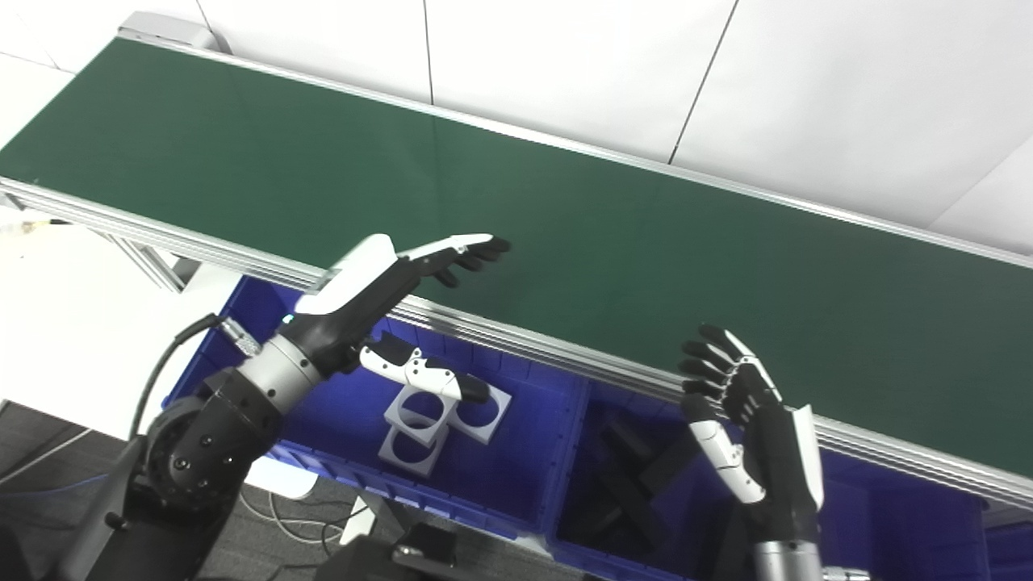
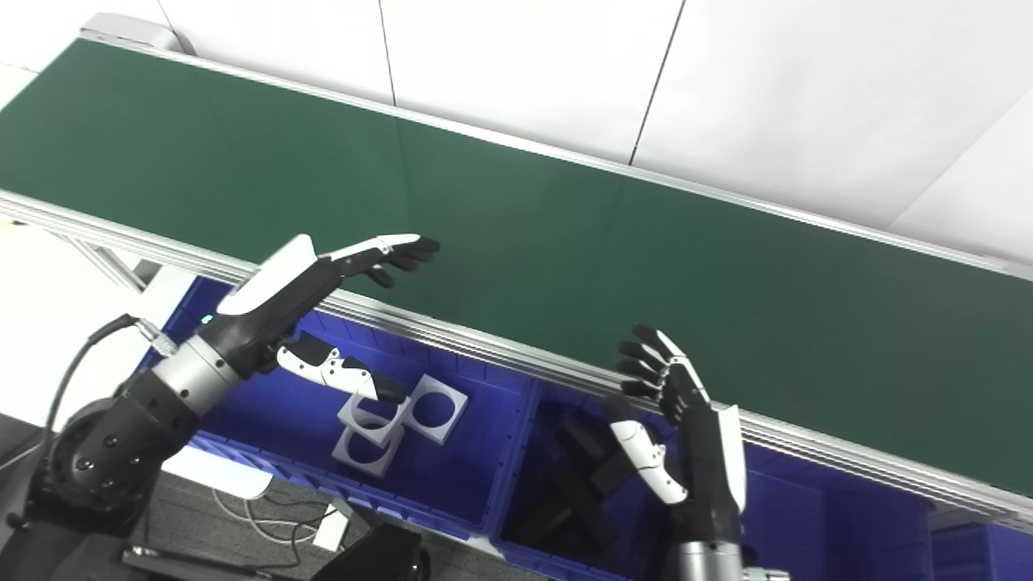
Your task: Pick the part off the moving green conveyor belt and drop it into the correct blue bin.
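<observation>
Left hand (image 1: 379, 278): released, fingers (image 1: 472, 250) stretched flat and apart over the near edge of the green conveyor belt (image 1: 565, 234), thumb (image 1: 424, 373) hanging below; nothing grasped. Directly beneath the thumb, inside the left blue bin (image 1: 516, 476): three white square parts with round holes (image 1: 440, 415), overlapping one another on the bin floor. Just ahead of the fingertips: bare green belt surface, no part seen on it anywhere in either view.

Right hand (image 1: 754, 420): released, held upright with palm toward the left hand, fingers spread and slightly curled, empty. Fingertips level with the belt's aluminium side rail (image 1: 565, 355). Below and to the hand's left, in the middle blue bin (image 1: 581, 420): dark black parts (image 1: 637, 476), shapes hard to make out. Beyond the belt: white wall panels (image 1: 565, 64).
</observation>
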Tool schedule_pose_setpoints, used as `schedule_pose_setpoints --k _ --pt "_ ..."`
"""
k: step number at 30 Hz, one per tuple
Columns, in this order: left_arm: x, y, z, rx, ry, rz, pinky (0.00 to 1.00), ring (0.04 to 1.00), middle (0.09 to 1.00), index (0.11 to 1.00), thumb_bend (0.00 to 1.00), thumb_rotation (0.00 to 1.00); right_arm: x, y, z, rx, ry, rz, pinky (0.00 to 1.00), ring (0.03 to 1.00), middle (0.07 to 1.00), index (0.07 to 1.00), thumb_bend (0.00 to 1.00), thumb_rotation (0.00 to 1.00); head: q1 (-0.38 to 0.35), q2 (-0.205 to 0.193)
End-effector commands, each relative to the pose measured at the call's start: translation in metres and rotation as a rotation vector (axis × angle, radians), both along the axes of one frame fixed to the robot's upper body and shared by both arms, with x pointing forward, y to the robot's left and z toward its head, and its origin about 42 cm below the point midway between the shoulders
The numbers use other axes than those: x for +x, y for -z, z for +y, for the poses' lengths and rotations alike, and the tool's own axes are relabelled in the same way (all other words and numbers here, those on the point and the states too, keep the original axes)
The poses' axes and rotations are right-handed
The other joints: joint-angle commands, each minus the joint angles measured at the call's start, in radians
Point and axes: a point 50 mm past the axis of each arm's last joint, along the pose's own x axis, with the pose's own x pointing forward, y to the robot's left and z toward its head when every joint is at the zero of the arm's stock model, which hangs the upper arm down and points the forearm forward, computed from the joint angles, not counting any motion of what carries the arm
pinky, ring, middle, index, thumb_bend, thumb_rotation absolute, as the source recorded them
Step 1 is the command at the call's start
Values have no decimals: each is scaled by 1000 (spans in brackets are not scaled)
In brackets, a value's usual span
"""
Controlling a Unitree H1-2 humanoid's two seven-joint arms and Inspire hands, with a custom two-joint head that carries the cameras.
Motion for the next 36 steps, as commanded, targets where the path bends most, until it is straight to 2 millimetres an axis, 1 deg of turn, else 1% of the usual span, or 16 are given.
schedule_pose_setpoints --k 1,2,3,4,7,8,11,13,15,16,19,22,26,27,28,36 --pt "-1 1 -6 -86 43 -20 725 796 845 868 886 711 2 -9 4 30 -4 -96 652 735 783 841 616 684 -6 -4" --pt "0 6 -11 -146 62 -5 724 795 845 867 893 727 1 -8 4 34 -5 -94 653 736 785 842 618 686 -26 -16" --pt "0 9 -14 -188 74 5 734 799 846 866 885 720 1 -7 5 38 -5 -93 657 740 790 845 623 684 -26 -16" --pt "0 14 -19 -240 84 19 740 802 847 866 880 715 0 -5 5 44 -7 -91 660 743 793 847 626 681 -46 -27" --pt "4 25 -34 -343 106 42 754 804 839 860 876 719 -1 -2 7 54 -8 -87 678 765 812 860 634 665 -71 -41" --pt "8 31 -41 -371 112 49 757 805 839 859 871 725 -1 0 8 54 -9 -87 684 772 818 865 637 664 -94 -51" --pt "17 48 -58 -424 110 79 753 807 841 855 873 752 -2 4 10 50 -8 -85 699 792 834 878 650 669 -132 -65" --pt "20 55 -63 -438 107 94 750 805 842 854 881 768 -2 5 12 48 -7 -84 710 803 842 883 656 670 -145 -70" --pt "25 70 -72 -466 102 142 745 796 839 854 871 777 -2 8 16 52 -1 -80 717 812 847 884 660 666 -205 -83" --pt "27 77 -78 -485 100 165 738 788 834 854 859 784 -3 9 17 54 1 -78 723 819 852 886 663 664 -205 -83" --pt "29 96 -85 -541 91 227 722 777 824 845 833 778 -3 13 23 55 3 -75 732 828 859 891 653 652 -263 -96" --pt "27 109 -83 -592 84 291 722 781 820 836 814 746 -3 16 28 55 7 -73 741 832 863 893 649 653 -292 -104" --pt "27 122 -69 -606 75 315 735 785 821 836 776 723 -2 22 34 63 13 -68 755 838 863 893 652 657 -332 -116" --pt "28 125 -65 -605 67 307 742 788 822 837 774 721 -2 23 36 61 15 -67 756 837 862 893 649 660 -358 -124" --pt "28 127 -62 -605 62 301 747 790 822 837 777 724 -2 24 37 58 16 -66 755 835 861 892 646 661 -358 -124" --pt "26 147 -24 -584 -10 231 770 801 831 860 767 730 2 31 49 44 19 -58 758 842 865 896 672 703 -490 -148"
